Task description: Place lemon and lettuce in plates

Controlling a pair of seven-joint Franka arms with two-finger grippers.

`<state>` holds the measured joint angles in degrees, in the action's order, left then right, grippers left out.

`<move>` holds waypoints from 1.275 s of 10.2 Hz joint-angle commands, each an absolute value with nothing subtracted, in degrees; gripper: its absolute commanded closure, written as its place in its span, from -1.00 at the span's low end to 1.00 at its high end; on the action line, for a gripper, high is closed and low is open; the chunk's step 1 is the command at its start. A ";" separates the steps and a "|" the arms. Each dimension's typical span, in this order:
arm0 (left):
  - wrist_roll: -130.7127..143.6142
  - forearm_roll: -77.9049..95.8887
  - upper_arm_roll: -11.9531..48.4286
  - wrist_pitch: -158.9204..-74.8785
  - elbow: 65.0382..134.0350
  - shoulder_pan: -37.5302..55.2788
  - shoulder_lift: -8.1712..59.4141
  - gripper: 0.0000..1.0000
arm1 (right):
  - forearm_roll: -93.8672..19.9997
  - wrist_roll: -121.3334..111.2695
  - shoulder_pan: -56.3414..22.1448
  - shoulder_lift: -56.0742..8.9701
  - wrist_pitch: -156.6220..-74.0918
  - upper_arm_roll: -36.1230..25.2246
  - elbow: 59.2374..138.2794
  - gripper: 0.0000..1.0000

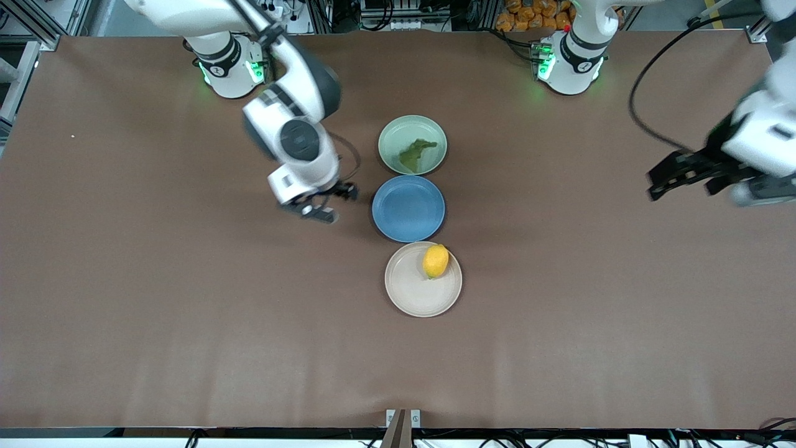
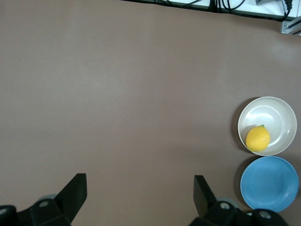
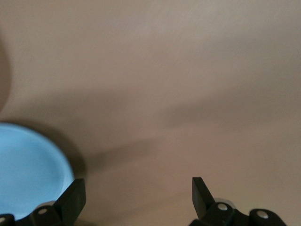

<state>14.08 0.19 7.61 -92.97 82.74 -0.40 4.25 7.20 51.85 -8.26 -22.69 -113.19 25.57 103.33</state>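
Observation:
The lemon (image 1: 435,261) lies in the beige-white plate (image 1: 410,292), nearest the front camera; both also show in the left wrist view, the lemon (image 2: 257,138) in the plate (image 2: 277,113). The dark-green lettuce (image 1: 415,154) lies in the mint green plate (image 1: 392,137), farthest from the camera. My right gripper (image 1: 333,202) is open and empty over bare table beside the blue plate (image 1: 408,208). My left gripper (image 1: 684,177) is open and empty, raised over the left arm's end of the table.
The blue plate sits empty between the two other plates; it also shows in the left wrist view (image 2: 269,183) and the right wrist view (image 3: 28,169). A black cable (image 1: 647,93) loops above the table by the left arm.

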 commanded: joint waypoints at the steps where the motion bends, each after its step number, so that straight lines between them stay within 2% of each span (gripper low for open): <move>1: 13.62 2.02 8.00 -90.27 84.64 -1.67 1.15 -1.00 | 6.85 41.10 -1.60 -21.54 -110.31 25.06 100.55 -1.00; 4: 12.83 1.93 8.09 -89.91 84.73 -2.55 1.23 -1.00 | 6.86 22.56 -1.23 -18.47 -109.86 13.57 99.14 -1.00; 8: 13.10 1.23 7.91 -89.21 84.02 -2.37 1.84 -1.00 | 6.24 10.93 -0.97 -16.27 -109.51 5.12 95.99 -1.00; 10: 13.10 1.14 8.00 -88.86 83.94 -2.46 1.76 -1.00 | 5.98 8.01 -0.53 -12.67 -108.29 3.26 95.98 -1.00; 11: 13.10 1.14 7.91 -88.77 83.94 -2.55 1.67 -1.00 | 6.06 7.91 -1.14 -11.26 -106.11 2.03 95.37 -1.00; 13: 13.10 1.23 7.82 -87.46 83.94 -2.55 1.49 -1.00 | 5.98 7.47 -2.20 -11.42 -95.60 -0.09 87.93 -1.00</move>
